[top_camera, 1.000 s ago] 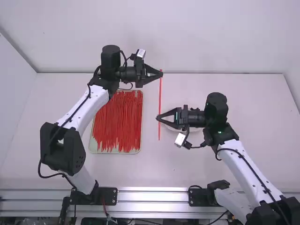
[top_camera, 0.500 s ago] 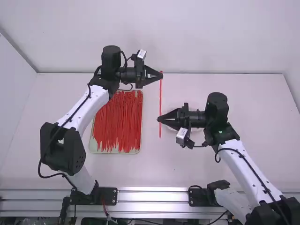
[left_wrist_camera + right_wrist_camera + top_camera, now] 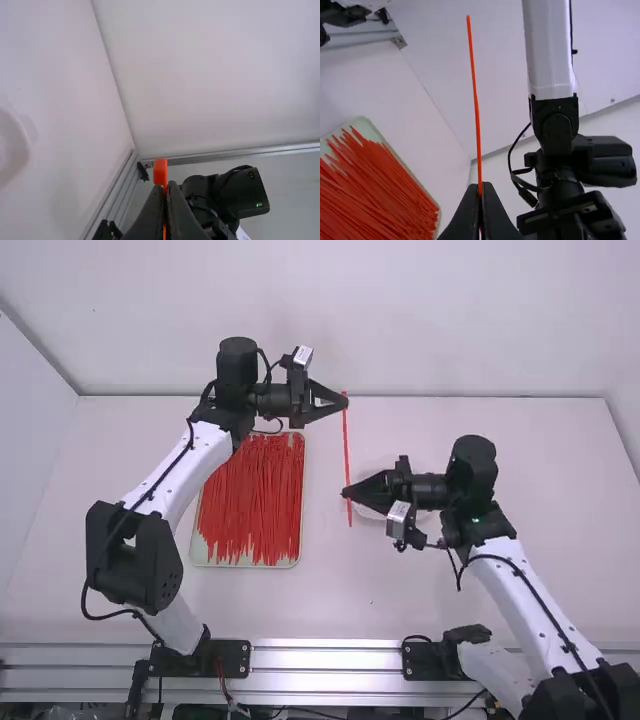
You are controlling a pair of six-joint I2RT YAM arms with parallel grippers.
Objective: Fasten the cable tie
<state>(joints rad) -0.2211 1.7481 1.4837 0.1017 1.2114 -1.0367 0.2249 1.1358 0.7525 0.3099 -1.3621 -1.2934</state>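
Observation:
A single red cable tie (image 3: 346, 455) hangs in the air above the table, nearly upright in the high view. My left gripper (image 3: 341, 400) is shut on its head end (image 3: 160, 172), which pokes out past the closed fingers. My right gripper (image 3: 347, 493) is shut on the strap close to its tail. In the right wrist view the thin strap (image 3: 474, 100) runs straight away from my right gripper (image 3: 480, 192) to its free end. The tie is straight, not looped.
A pale tray (image 3: 201, 552) heaped with many loose red cable ties (image 3: 252, 497) lies on the table left of the middle, below the left arm. A small white round object (image 3: 374, 511) sits on the table under the right gripper.
The right gripper has closed on the tie's lower part and shifted up and right. The tie's tail swung slightly right. The left gripper stayed put.

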